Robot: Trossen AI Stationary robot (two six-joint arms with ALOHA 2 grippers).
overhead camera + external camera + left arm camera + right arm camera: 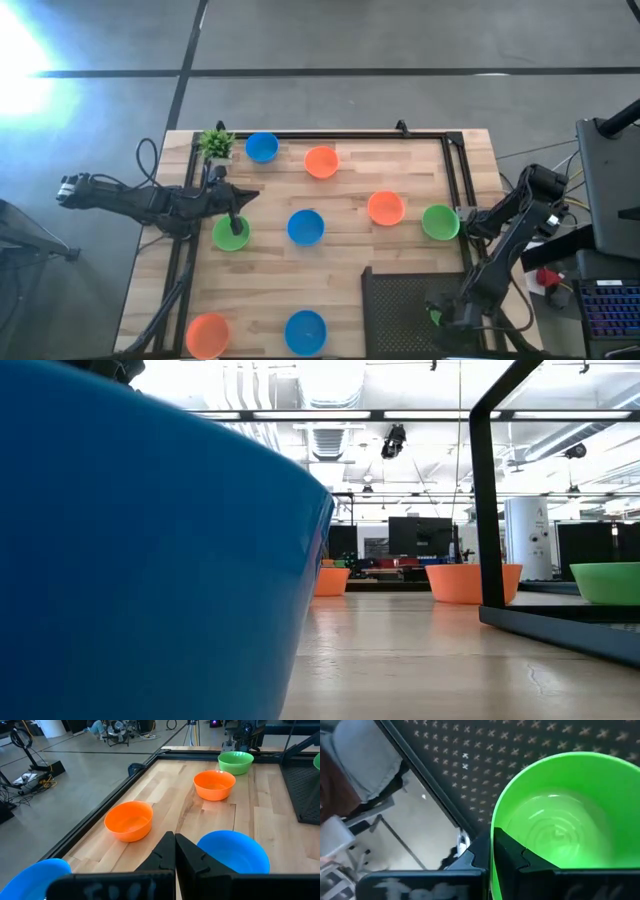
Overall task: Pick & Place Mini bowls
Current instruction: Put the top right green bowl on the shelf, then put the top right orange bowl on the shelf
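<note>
Your left jaws (236,222) are pressed together over bare wood, beyond the green plastic mini bowl (231,234) at the left-middle of the wooden desk (400,250); they do not touch that bowl. In the left wrist view their dark fingers (172,856) meet with nothing between them.

Your right jaws (437,316) sit low at the near right, over the dark perforated mat (400,300), clamped on the rim of a second green plastic mini bowl (560,820). The right wrist view shows the bowl's wall pinched between the two fingers (507,855), with the mat's cross pattern behind it.

The other round plastic mini bowls lie scattered and well apart:
- a blue one (261,147) at the far left, just beside the small green potted plant (216,143)
- an orange one (321,161) further along the far edge
- a blue one (306,227) at the centre
- an orange one (386,207) to its right
- a third green one (439,222) near the right rail
- an orange one (208,334) at the near left corner
- a blue one (305,331) at the near edge, filling the low view
</note>
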